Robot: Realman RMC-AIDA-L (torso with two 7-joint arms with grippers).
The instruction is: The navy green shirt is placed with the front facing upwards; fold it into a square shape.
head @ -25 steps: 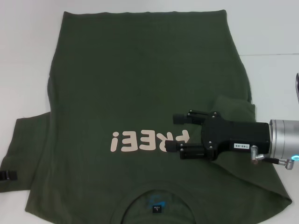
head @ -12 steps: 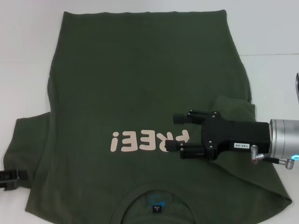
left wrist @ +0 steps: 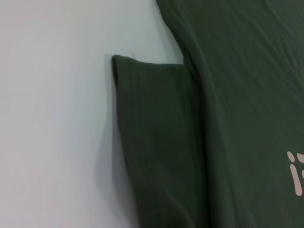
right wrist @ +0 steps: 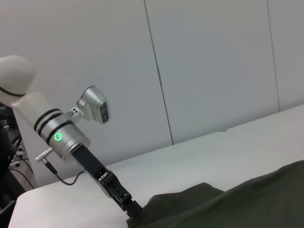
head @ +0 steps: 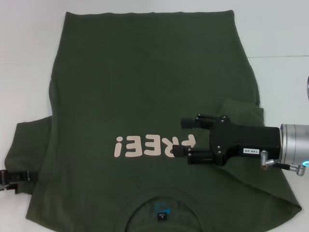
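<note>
The navy green shirt (head: 145, 96) is seen spread over the white surface (head: 29, 58), filling most of the head view from the top edge to the bottom. Its front is up: the pale pink "FREE!" print (head: 154, 145) is read upside down just below the middle of the frame, and the collar with the small black neck label (head: 162, 216) is found at the bottom centre. On the right of the frame the sleeve is already folded inward, a doubled flap of cloth lying on the body of the shirt.

The right end effector (head: 186, 137) is reached in from the right edge, level over that flap, its two black fingers held apart with nothing between them; the lower finger is at the "F" end of the print.

At the lower left edge of the frame the left end effector (head: 24, 176) is spotted at the hem of the outspread left sleeve (head: 26, 150). Whether its fingers are apart or together cannot be told here. In the left wrist view that sleeve (left wrist: 156, 137) is shown with its hem edge raised off the surface, its corner squared. In the right wrist view the left end effector (right wrist: 129, 207) is met at the near edge of the cloth.
</note>
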